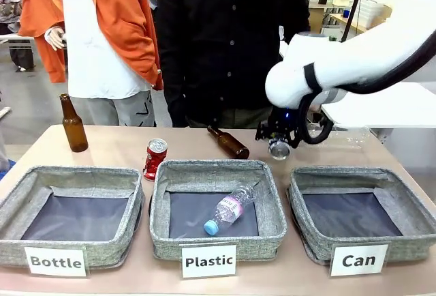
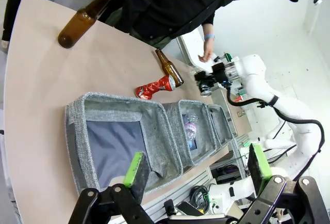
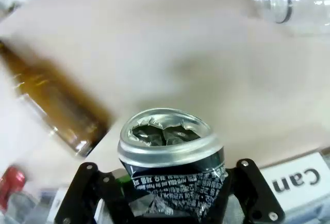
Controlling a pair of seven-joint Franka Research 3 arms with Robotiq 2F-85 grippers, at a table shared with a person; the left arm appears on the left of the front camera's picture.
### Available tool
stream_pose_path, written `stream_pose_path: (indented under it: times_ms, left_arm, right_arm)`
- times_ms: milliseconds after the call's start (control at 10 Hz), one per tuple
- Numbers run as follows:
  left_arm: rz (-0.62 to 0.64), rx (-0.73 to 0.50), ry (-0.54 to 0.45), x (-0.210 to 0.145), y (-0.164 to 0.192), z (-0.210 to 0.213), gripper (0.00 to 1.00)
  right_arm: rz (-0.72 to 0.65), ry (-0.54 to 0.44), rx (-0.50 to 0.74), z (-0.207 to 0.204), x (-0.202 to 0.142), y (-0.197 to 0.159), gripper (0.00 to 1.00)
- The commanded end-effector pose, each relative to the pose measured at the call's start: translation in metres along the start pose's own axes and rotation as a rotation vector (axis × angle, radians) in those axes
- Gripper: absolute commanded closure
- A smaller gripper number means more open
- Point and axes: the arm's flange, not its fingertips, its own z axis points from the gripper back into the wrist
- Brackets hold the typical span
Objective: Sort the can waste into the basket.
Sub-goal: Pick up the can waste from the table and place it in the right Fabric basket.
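Three grey woven-fabric baskets line the lower frame, the "Can" basket (image 1: 312,240) at lower right. Two cans: the red can (image 1: 154,158) stands upright just behind the "Plastic" basket (image 1: 272,204); the dented dark can (image 3: 170,149), crumpled with a silver rim, is clamped in the right gripper (image 1: 278,139), over the table (image 1: 116,149) behind the "Can" basket. The left gripper (image 2: 196,162) is spread wide, holding nothing. Farther, two brown glass bottles: a lying bottle (image 1: 228,142), an upright bottle (image 1: 73,125) at left.

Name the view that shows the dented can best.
The right wrist view: the dented can sits close up in the jaws of the right gripper, crushed top and print plain. In the front view it is small, silver end toward the camera; in the left wrist view it is tiny and far off.
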Motion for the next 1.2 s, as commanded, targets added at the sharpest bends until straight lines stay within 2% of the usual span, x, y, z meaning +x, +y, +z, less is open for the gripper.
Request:
stream_pose_path:
  times_ms: [0, 100, 200, 300, 400, 500, 700, 800, 1000, 1100]
  left_arm:
    - [-0.022, -0.015, -0.011, 0.002, -0.001, 0.000, 0.00]
    - [-0.022, -0.015, -0.011, 0.002, -0.001, 0.000, 0.00]
    - [-0.022, -0.015, -0.011, 0.002, -0.001, 0.000, 0.00]
    - [-0.022, -0.015, -0.011, 0.002, -0.001, 0.000, 0.00]
    - [-0.022, -0.015, -0.011, 0.002, -0.001, 0.000, 0.00]
    - [-0.022, -0.015, -0.011, 0.002, -0.001, 0.000, 0.00]
    - [-0.022, -0.015, -0.011, 0.002, -0.001, 0.000, 0.00]
    - [-0.022, -0.015, -0.011, 0.002, -0.001, 0.000, 0.00]
    - [-0.022, -0.015, -0.011, 0.002, -0.001, 0.000, 0.00]
    - [-0.022, -0.015, -0.011, 0.002, -0.001, 0.000, 0.00]
  right_arm:
    - [0.216, 0.083, 0.206, 0.092, -0.055, -0.033, 1.00]
    - [0.397, 0.178, 0.266, 0.126, -0.095, -0.044, 1.00]
    - [0.570, 0.315, 0.300, 0.144, -0.138, -0.053, 1.00]
    - [0.823, 0.400, 0.304, 0.152, -0.180, -0.067, 1.00]
    - [1.008, 0.439, 0.315, 0.157, -0.212, -0.079, 1.00]
    - [1.128, 0.472, 0.342, 0.160, -0.232, -0.091, 1.00]
    - [1.173, 0.471, 0.360, 0.164, -0.246, -0.109, 1.00]
    - [0.975, 0.415, 0.375, 0.163, -0.255, -0.089, 1.00]
    - [0.975, 0.415, 0.375, 0.163, -0.255, -0.089, 1.00]
    - [1.063, 0.453, 0.377, 0.162, -0.259, -0.101, 1.00]
